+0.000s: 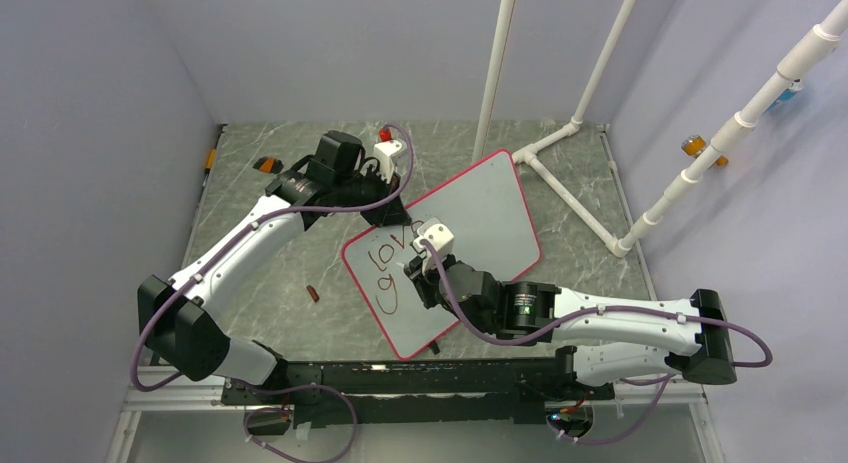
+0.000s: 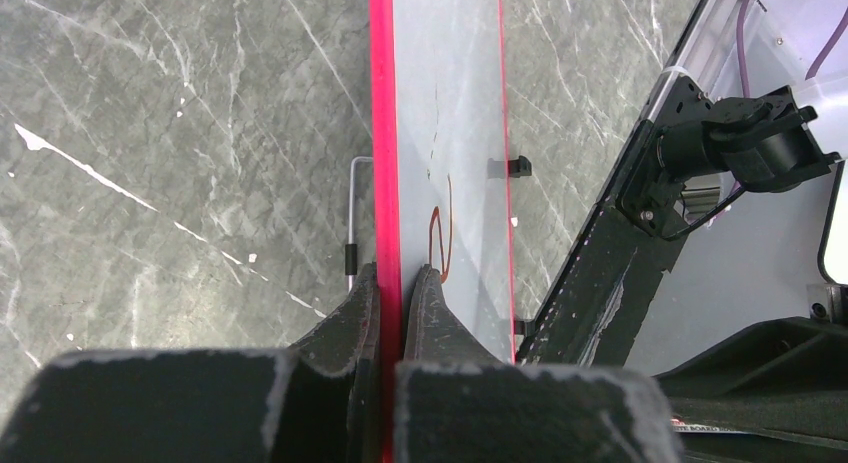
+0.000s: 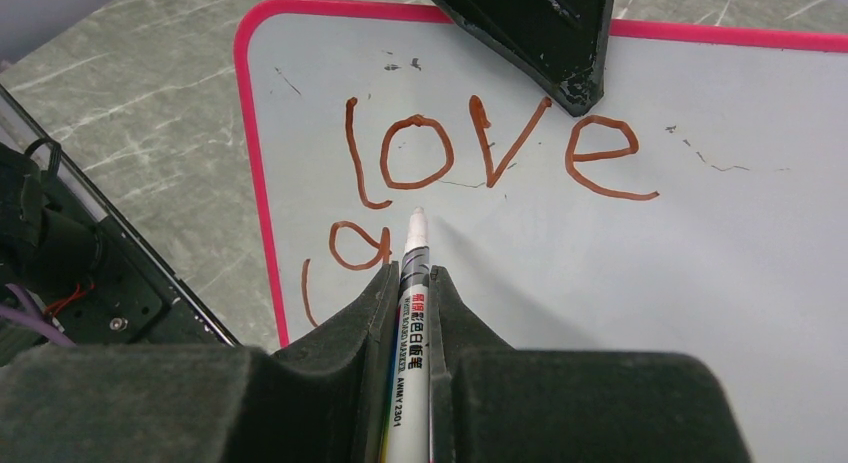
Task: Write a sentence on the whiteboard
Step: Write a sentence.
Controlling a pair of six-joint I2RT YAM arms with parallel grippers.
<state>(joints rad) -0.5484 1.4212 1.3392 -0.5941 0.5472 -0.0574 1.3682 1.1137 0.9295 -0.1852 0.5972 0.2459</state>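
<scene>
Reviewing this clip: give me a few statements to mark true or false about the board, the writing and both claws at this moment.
1. The right claw grips a marker. True.
2. The sentence is finished. False: only "love" and the start of a second line show.
3. The left claw is clamped on the edge of the whiteboard. True.
4. The marker tip points at the table beside the whiteboard. False: it points at the board, just below "love".

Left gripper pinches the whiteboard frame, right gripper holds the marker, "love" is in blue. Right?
No. "love" is dark red, not blue; the right wrist view shows it. Left gripper does pinch the whiteboard frame, and right gripper holds the marker.
</scene>
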